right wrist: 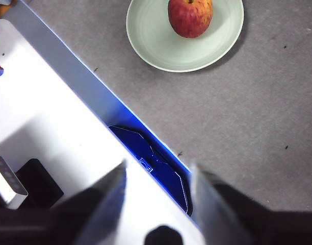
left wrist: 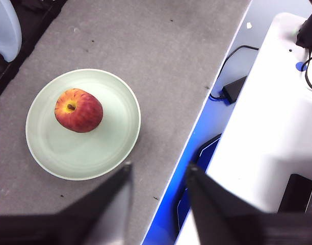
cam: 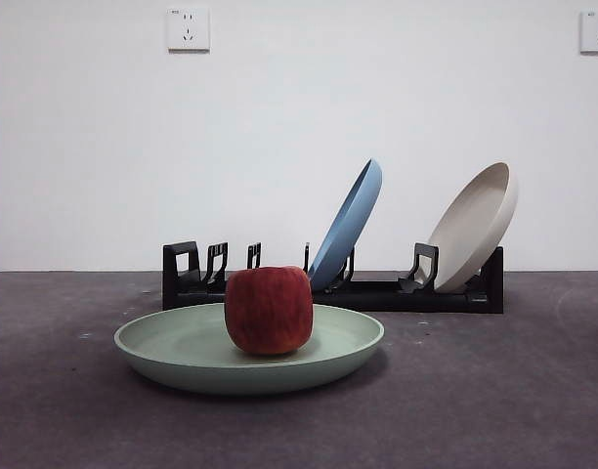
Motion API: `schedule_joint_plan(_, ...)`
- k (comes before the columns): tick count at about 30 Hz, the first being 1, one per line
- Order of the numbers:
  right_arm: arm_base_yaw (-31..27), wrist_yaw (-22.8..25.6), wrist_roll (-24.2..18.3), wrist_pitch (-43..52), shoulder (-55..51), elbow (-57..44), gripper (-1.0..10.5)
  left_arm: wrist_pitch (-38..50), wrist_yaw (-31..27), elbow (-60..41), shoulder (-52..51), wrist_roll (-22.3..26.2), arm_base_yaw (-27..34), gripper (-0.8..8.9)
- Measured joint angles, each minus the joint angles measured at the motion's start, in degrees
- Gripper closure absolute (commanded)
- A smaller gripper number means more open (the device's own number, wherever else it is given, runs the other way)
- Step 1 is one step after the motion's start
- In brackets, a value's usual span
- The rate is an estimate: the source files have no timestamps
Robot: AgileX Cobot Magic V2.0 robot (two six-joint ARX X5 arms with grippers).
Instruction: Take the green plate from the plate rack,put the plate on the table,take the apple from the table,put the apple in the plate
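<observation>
Your red, blocky-round apple (left wrist: 78, 110) sits firm and smooth in the wide sage-green plate (left wrist: 95, 153) on the grey counter (left wrist: 161, 56), ahead of the released, empty left claw (left wrist: 158, 176). The right claw (right wrist: 157, 173) is likewise released. If regrasping, pinch the apple's sides.

Lab-style test bench: bare white wall (cam: 299, 137), wall sockets (cam: 188, 29) (two), grey table (cam: 494, 391), white equipment housing (left wrist: 268, 132).

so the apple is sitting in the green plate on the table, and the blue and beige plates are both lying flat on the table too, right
Not quite. The apple does sit in the green plate on the table, but the blue plate and the beige plate are not lying flat: both stand tilted on edge in the plate rack, as the front view shows.
</observation>
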Motion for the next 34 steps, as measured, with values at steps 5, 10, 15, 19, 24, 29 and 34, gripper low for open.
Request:
schedule_joint_plan(5,0.0,0.02,0.11,0.0,0.0,0.0,9.5,-0.24,-0.11,0.0,0.0,-0.28,0.0,8.17)
schedule_joint_plan(10,0.0,0.07,0.26,0.0,0.0,0.0,9.5,-0.24,-0.15,0.0,0.0,-0.35,0.0,8.17)
schedule_joint_plan(15,0.0,0.07,0.26,0.0,0.0,0.0,9.5,-0.26,-0.15,0.0,0.0,-0.35,0.0,8.17)
schedule_joint_plan(19,0.0,0.09,0.26,0.0,0.0,0.0,9.5,-0.24,-0.15,0.0,0.0,-0.35,0.0,8.17)
schedule_joint_plan(24,0.0,0.07,0.26,0.0,0.0,0.0,9.5,-0.24,-0.15,0.0,0.0,-0.35,0.0,8.17)
schedule_joint_plan(29,0.0,0.09,0.26,0.0,0.0,0.0,9.5,0.87,-1.81,0.0,-0.02,-0.28,0.0,8.17)
schedule_joint_plan(34,0.0,0.09,0.26,0.0,-0.02,0.0,9.5,7.52,-4.55,0.0,-1.2,2.03,3.06,8.17)
